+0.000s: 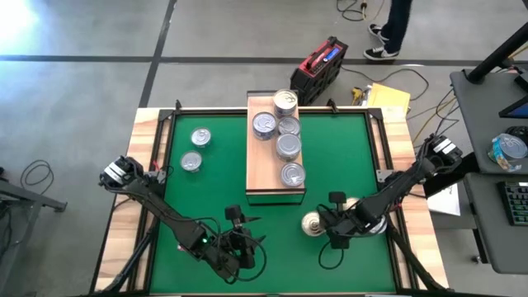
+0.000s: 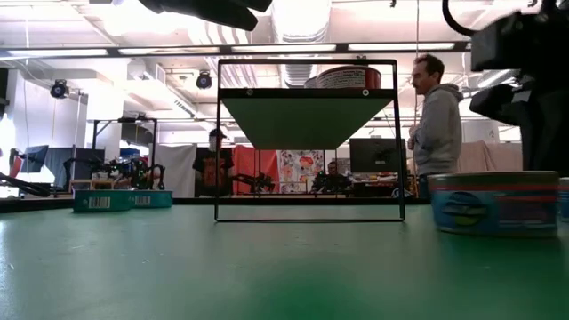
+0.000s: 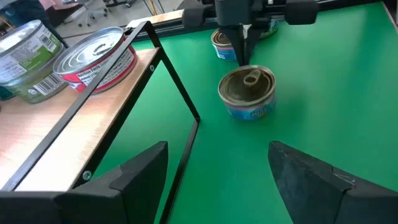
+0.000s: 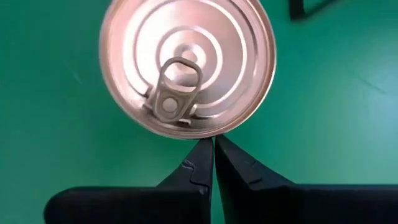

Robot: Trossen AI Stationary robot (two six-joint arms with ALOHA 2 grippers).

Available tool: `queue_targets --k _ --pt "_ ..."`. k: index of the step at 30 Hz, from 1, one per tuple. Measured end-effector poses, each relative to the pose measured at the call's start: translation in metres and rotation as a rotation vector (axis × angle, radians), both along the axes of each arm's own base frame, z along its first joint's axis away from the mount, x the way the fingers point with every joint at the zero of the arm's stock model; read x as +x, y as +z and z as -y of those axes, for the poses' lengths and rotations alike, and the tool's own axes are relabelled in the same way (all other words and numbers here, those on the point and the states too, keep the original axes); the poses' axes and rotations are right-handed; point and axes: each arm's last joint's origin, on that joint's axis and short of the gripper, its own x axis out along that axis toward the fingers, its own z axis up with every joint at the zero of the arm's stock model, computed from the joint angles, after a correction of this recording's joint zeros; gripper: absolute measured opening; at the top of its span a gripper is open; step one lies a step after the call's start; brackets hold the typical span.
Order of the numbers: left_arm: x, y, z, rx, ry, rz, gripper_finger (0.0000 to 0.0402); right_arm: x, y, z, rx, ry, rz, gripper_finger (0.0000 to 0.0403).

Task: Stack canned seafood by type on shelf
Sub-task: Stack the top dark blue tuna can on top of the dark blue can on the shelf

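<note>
A gold-lidded can (image 4: 186, 65) with a pull tab and a blue label (image 3: 247, 93) stands on the green mat, near and to the right of the shelf (image 1: 276, 177). My right gripper (image 4: 213, 143) is shut, its tips at that can's right rim. A second blue-labelled can (image 3: 222, 45) stands just behind it. Several silver-lidded cans (image 1: 285, 132) stand on the shelf. My left gripper (image 3: 217, 180) is open with nothing between its fingers, on the near side of the mat (image 1: 239, 247), and points at the gold-lidded can. My right gripper's shut fingertips (image 4: 205, 152) come steeply from above and stand at the rim of the gold lid (image 4: 208, 132), on the can's right side. I cannot tell whether they touch it. The can rests flat and upright on the mat.
Two silver-lidded cans (image 1: 200, 137) (image 1: 190, 162) stand on the mat left of the shelf. The shelf's dark frame legs (image 3: 180, 93) rise to the left of the gold-lidded can. A red case (image 1: 322, 66) lies beyond the far edge. A person (image 2: 436, 116) stands in the room behind.
</note>
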Motion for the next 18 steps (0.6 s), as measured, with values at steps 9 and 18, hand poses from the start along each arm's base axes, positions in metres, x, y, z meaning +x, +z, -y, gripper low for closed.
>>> queue_targets --k 9,18 --pt "0.0 0.0 0.001 -0.033 -0.027 -0.015 0.0261 0.017 -0.008 -0.01 0.007 0.023 0.13 0.0009" --pt "0.0 -0.001 0.002 -0.066 -0.052 -0.032 0.0261 0.022 -0.01 -0.008 -0.093 -0.047 0.189 0.0009"
